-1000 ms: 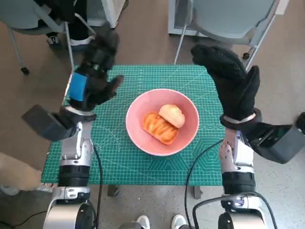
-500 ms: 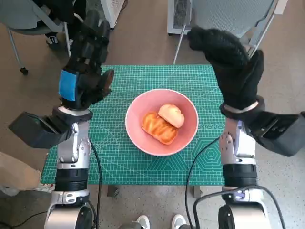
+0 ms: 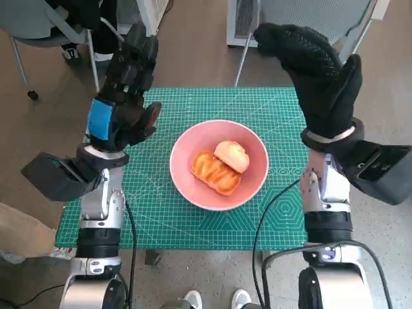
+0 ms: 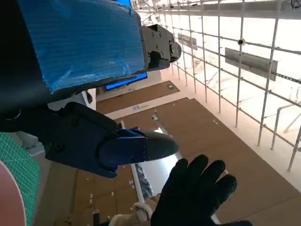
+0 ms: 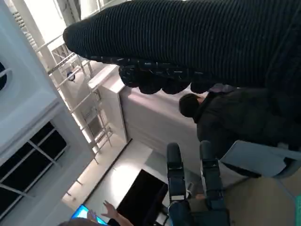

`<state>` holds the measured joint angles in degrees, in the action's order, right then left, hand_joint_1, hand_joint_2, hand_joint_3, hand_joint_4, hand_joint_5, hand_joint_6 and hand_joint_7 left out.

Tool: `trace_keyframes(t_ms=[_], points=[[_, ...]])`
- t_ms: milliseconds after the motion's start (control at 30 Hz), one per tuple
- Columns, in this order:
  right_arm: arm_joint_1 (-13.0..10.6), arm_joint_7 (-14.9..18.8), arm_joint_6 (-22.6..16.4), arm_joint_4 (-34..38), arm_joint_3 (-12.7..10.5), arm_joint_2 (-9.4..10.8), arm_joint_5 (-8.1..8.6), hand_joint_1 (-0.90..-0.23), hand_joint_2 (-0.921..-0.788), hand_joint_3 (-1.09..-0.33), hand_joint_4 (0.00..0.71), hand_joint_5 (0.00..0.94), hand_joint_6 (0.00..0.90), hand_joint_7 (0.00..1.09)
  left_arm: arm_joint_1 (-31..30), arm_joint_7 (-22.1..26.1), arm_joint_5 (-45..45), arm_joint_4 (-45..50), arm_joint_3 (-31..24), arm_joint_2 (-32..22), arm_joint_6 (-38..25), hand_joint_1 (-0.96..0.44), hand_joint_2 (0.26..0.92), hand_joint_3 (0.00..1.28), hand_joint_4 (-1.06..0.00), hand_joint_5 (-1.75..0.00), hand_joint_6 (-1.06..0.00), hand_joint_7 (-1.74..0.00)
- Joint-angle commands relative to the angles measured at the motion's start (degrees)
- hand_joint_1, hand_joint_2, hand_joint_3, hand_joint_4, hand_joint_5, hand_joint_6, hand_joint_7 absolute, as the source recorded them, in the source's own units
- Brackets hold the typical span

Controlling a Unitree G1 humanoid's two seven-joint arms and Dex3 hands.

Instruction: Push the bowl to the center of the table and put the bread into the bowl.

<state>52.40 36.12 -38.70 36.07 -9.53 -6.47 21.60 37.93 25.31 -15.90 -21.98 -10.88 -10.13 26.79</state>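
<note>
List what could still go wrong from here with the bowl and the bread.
1. Both hands are raised off the table, the left hand and the right hand flanking the pink bowl; a careless descent could knock it off centre.
2. Two pieces of bread sit piled in the bowl, the upper one leaning on the lower; a bump might roll it out.
3. A cable loops over the green mat near the bowl and could snag.

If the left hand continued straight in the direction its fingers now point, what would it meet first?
Probably nothing on the table. The left hand is raised with fingers pointing up and away from the bowl, towards a chair; depth is unclear, so contact is uncertain.
</note>
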Motion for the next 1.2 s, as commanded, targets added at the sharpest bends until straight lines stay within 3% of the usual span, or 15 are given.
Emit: trace_keyframes(t_ms=[33, 867, 1200], points=[[0.3, 0.5, -0.2, 1.0, 0.0, -0.5, -0.55, -0.721, -0.921, -0.846, 0.079, 0.000, 0.017, 0.35, 1.0, -0.4, 0.7, 1.3, 0.4, -0.5, 1.9, -0.71, 0.921, 0.47, 0.00, 0.00, -0.13, -0.01], [0.1, -0.6, 0.1, 0.8, 0.0, -0.4, -1.90, -0.697, -0.921, -0.869, 0.081, 0.001, 0.010, 0.34, 3.4, -1.6, -0.3, 5.8, 0.6, -3.2, -4.2, -0.72, 0.921, 0.48, -0.03, -0.01, -0.16, -0.03], [-1.2, -1.6, 0.3, -0.2, 0.0, -0.3, -2.12, -0.703, -0.921, -0.870, 0.080, 0.000, 0.010, 0.34, 3.6, -1.8, 0.0, 6.4, 1.0, -3.8, -5.0, -0.72, 0.921, 0.48, -0.06, -0.03, -0.18, -0.05]])
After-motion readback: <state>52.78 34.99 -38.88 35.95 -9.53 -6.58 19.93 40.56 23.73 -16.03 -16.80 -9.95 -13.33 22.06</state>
